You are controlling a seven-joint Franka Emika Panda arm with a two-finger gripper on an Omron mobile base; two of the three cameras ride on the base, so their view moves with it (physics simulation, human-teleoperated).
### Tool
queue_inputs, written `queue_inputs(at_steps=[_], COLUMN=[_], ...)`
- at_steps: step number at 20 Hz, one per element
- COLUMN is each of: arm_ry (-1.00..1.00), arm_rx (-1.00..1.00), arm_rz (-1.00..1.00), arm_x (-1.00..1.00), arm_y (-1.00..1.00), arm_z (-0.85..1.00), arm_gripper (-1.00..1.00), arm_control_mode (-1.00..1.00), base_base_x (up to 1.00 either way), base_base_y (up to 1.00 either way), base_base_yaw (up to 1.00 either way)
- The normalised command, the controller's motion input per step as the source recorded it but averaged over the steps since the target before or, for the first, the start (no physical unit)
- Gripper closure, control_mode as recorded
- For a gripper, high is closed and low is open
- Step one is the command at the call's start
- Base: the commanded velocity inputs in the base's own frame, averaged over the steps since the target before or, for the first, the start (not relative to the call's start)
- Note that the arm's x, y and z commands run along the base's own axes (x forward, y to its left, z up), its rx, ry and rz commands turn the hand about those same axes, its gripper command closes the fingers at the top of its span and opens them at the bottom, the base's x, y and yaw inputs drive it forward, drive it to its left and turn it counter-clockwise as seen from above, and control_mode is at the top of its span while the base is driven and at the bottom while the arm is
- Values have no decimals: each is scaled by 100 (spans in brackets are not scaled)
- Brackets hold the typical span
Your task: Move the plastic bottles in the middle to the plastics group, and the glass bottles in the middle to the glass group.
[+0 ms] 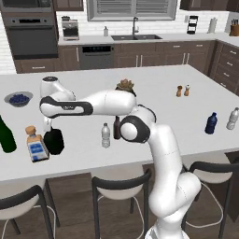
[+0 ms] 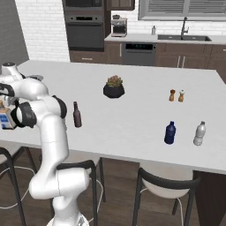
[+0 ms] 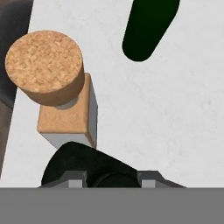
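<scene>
Down at the left end of the tabletop (image 1: 154,88), the gripper (image 1: 48,125) hangs over the squat black bottle (image 1: 54,141), its fingers (image 3: 75,180) partly closed on either side of the narrow neck; the hand view shows them flanking the neck, so I judge it gripped, though actual contact is hard to confirm. That bottle stands on the surface just beside the square blue-labelled bottle (image 1: 36,145) with its tan cork, and near the tall green bottle (image 1: 5,135), which is to say it already sits among the glass group. Holding by the neck from above makes sense: the round body is too wide for the fingers, and the neighbours crowd its sides.

Back in the middle, the small clear water bottle (image 1: 106,135) and the slim brown bottle (image 2: 77,114) stand upright close together, neither yet sorted. Far to the right, the dark blue plastic bottle (image 1: 211,123) and the taller clear plastic bottle (image 1: 232,118) form the plastics group, well apart from everything else.

As for the surface, it is a pale, smooth island with dark stools (image 1: 121,191) tucked under its near edge. A potted succulent (image 2: 114,86), a pair of shakers (image 1: 183,90) and a bowl of blueberries (image 1: 18,98) sit on it. Beyond, dark cabinets, a wall oven (image 1: 31,35), a sink (image 1: 135,36) under the window and white brick tile fill the kitchen
</scene>
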Motion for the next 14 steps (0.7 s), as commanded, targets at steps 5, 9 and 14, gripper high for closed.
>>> queue_inputs(at_steps=[5, 9, 14], arm_ry=[0, 0, -1], arm_rx=[1, 2, 5], arm_rz=[9, 8, 7], arm_x=[0, -2, -17], arm_y=[-16, -38, -27], arm_z=[-2, -1, -25], arm_gripper=[100, 100, 100], arm_control_mode=[-100, -100, -100], base_base_x=[0, 0, 0], base_base_y=[0, 0, 0], base_base_yaw=[0, 0, 0])
